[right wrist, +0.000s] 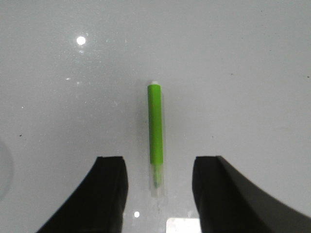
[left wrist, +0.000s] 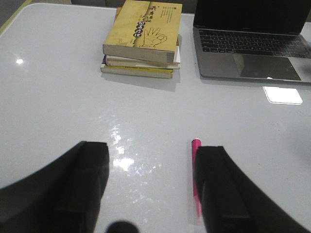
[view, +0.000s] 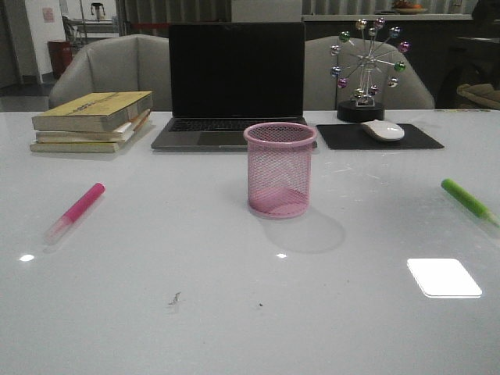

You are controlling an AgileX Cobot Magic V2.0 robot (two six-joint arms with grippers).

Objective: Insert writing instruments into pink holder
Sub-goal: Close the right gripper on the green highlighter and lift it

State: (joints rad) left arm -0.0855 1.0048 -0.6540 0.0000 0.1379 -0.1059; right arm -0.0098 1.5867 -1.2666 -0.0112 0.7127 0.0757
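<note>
A glossy white table (view: 156, 312) fills the front view, with grey chairs and a dim office behind it. At the far left sits a stack of 3 books (view: 92, 121), then an open laptop (view: 234, 82) with a dark screen, then a black mouse pad (view: 379, 137) carrying a white mouse (view: 383, 130), with a small wheel ornament (view: 367, 66) behind.

On the left, the pink marker (view: 75, 212) lies flat on the table, well apart from the pink holder (view: 280, 169), which stands upright at the centre, apparently empty, though the mesh makes this hard to judge. On the right lies the green marker (view: 469, 201), near the picture's edge.

The left gripper (left wrist: 153, 189) hangs part open, holding nothing; the pink marker lies just beside 1 finger. The right gripper (right wrist: 158, 189) is also part open and empty, the green marker lying on the table well below its fingers (right wrist: 109, 189).
</note>
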